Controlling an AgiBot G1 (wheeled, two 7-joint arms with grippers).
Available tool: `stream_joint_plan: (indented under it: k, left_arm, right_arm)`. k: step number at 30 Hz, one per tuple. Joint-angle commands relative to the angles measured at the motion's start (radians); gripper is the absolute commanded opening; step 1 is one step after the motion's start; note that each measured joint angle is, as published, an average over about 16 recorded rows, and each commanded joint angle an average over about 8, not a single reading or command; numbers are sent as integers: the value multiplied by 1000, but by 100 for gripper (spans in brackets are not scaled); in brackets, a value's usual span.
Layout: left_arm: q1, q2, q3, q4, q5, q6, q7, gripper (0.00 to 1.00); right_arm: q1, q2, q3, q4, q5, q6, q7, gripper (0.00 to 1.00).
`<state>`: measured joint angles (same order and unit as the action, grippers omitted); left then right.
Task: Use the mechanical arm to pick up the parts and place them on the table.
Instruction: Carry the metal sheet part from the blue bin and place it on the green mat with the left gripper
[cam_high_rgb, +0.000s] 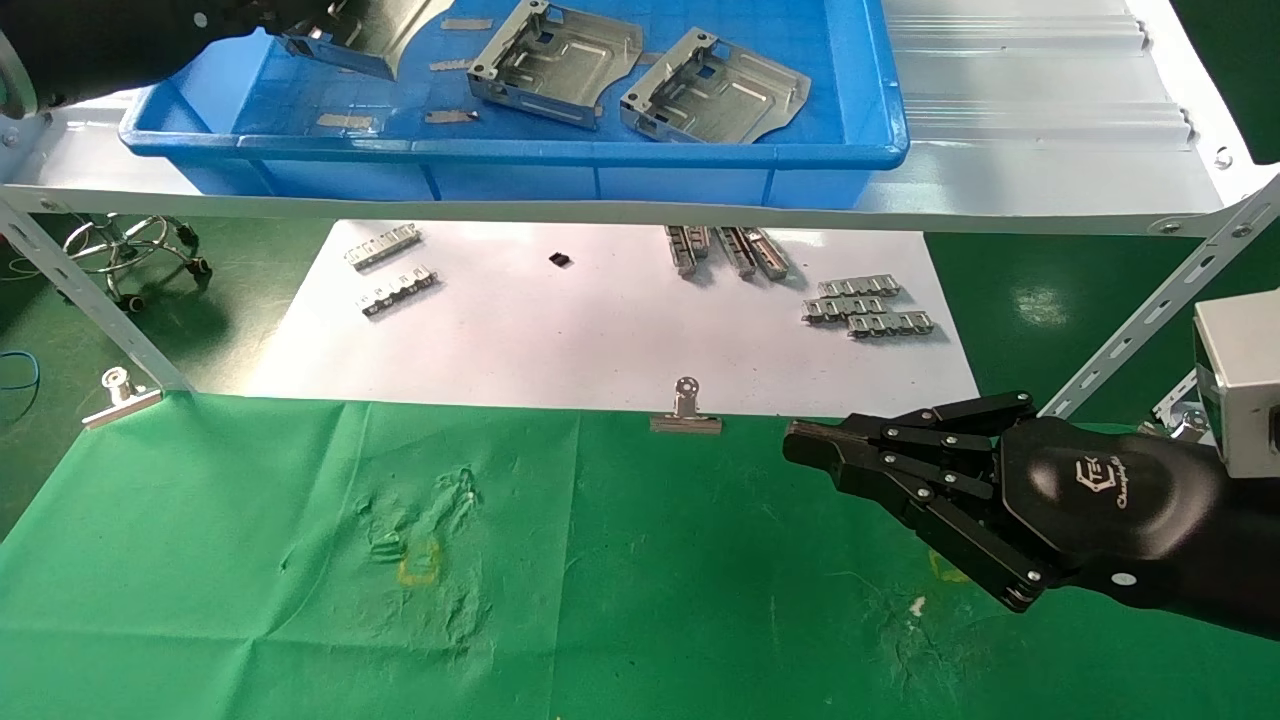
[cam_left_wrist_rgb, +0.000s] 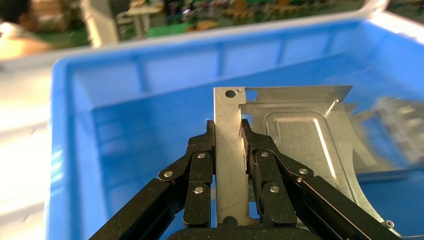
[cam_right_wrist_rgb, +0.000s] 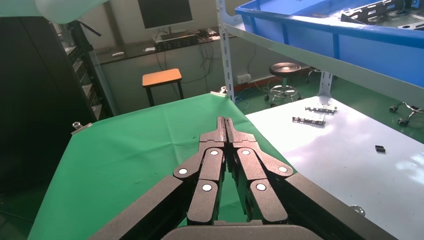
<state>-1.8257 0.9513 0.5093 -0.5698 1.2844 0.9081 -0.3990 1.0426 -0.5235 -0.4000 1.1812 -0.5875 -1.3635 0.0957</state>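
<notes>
1. Two parts (cam_high_rgb: 558, 60) (cam_high_rgb: 712, 90) are lying flat inside the blue bin (cam_high_rgb: 520, 150) on the shelf.
2. I am clamping my left gripper (cam_left_wrist_rgb: 229, 135) on a third part (cam_left_wrist_rgb: 280, 135), above the bin's left end.
3. My right gripper (cam_right_wrist_rgb: 226, 125) is hovering over the green table (cam_high_rgb: 300, 560), fingers pressed together w/ nothing between.

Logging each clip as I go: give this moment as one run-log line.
left gripper: shut on bracket, over blue bin | right gripper: shut, empty, over green table | bin: two brackets left
</notes>
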Motion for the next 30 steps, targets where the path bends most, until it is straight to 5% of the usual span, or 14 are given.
stream_joint_plan:
  k: [1, 20, 30]
  left_arm:
    - [4, -10, -12, -19, -21, 19, 8, 0]
    - [46, -184, -69, -109, -203, 548, 313, 0]
    - [108, -272, 27, -205, -311, 693, 466, 0]
  right_arm:
    - [0, 0, 0, 0, 0, 0, 0, 0]
    - [0, 0, 0, 0, 0, 0, 0, 0]
    - [0, 0, 0, 0, 0, 0, 0, 0]
